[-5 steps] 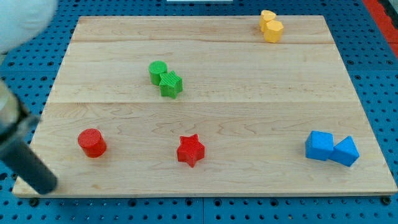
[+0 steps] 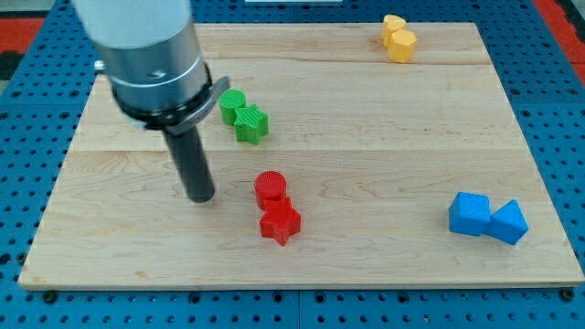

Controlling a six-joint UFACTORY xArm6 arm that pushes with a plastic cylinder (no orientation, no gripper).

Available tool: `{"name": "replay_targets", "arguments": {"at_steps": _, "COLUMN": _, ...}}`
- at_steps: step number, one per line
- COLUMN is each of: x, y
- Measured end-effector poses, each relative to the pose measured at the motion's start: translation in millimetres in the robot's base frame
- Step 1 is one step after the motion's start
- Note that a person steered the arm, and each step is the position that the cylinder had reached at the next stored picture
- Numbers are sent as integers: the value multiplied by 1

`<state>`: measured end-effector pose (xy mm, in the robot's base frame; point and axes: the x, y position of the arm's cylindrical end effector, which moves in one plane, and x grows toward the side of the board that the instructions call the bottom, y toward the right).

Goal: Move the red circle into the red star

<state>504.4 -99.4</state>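
Note:
The red circle (image 2: pixel 271 187) stands on the wooden board, touching the top of the red star (image 2: pixel 280 222) just below it. My tip (image 2: pixel 200 196) rests on the board to the left of the red circle, a short gap away and not touching it. The dark rod rises from the tip to the grey arm body at the view's upper left.
A green circle (image 2: pixel 232 105) and a green star (image 2: pixel 250 123) touch each other right of the arm body. Two yellow blocks (image 2: pixel 398 39) sit at the top edge. A blue cube (image 2: pixel 469 214) and a blue triangle block (image 2: pixel 507 222) sit at lower right.
The red circle has moved from the board's lower left to the right and now touches the red star. My tip has moved from the lower left corner toward the board's middle.

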Motion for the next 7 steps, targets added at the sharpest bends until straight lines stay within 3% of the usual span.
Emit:
{"name": "replay_targets", "arguments": {"at_steps": 3, "x": -19, "y": 44}}
{"name": "replay_targets", "arguments": {"at_steps": 4, "x": 1, "y": 62}}
{"name": "replay_targets", "arguments": {"at_steps": 7, "x": -2, "y": 64}}
